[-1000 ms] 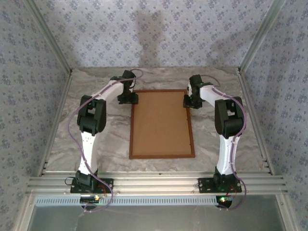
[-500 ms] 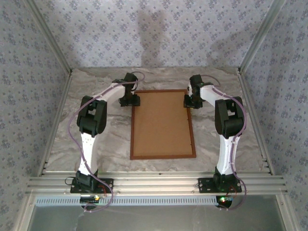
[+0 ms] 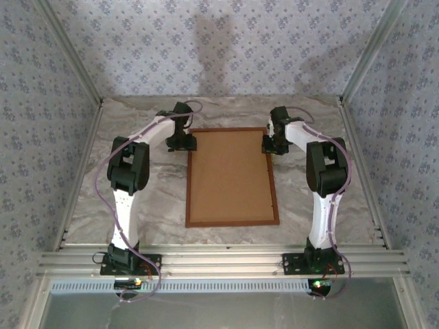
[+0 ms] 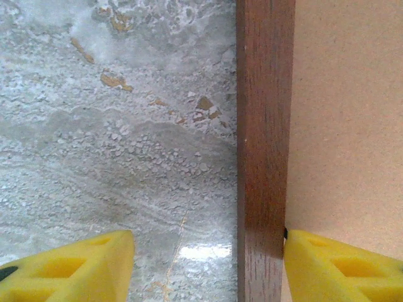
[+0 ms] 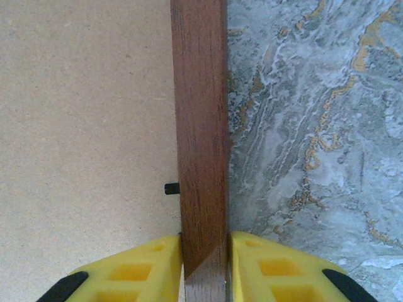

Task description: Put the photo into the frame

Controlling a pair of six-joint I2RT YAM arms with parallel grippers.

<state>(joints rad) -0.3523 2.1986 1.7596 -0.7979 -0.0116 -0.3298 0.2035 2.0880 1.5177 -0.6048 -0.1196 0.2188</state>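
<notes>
Left hand (image 4: 208,267) farther left, astride reddish-brown frame (image 4: 264,126)

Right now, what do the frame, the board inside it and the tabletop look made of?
Frame: reddish-brown wood, visible grain, low sheen. Board: tan fibreboard or cardboard, matte and speckled; can't tell which. Tabletop: marble pattern, glossy glare; stone or laminate, unclear.
</notes>
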